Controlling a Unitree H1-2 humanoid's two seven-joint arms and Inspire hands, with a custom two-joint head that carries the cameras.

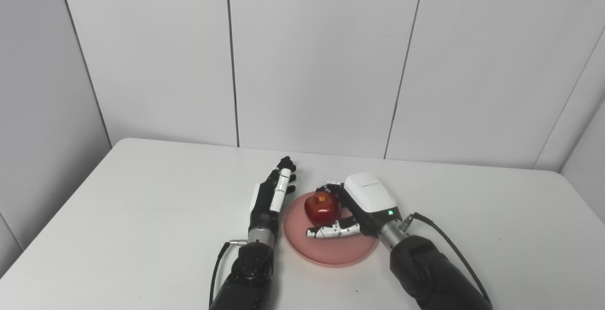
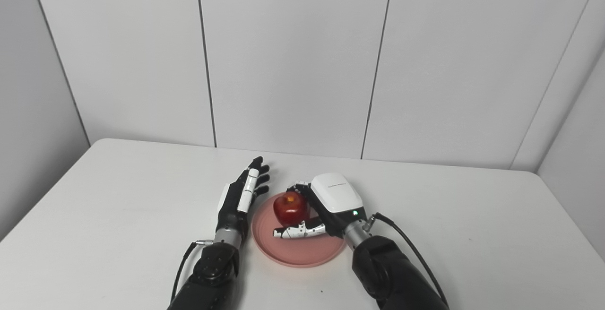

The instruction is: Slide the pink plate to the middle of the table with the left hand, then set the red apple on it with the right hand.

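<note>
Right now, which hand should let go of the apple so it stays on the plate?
The right hand. Its fingers wrap the red apple, which sits over the pink plate. The left hand is open beside the plate's left rim, holding nothing.

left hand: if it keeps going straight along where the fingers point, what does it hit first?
Probably nothing on the table. The left hand lies beside the pink plate, fingers pointing away toward the back wall. Bare table lies ahead, so the wall comes first. The red apple sits off that line.
</note>
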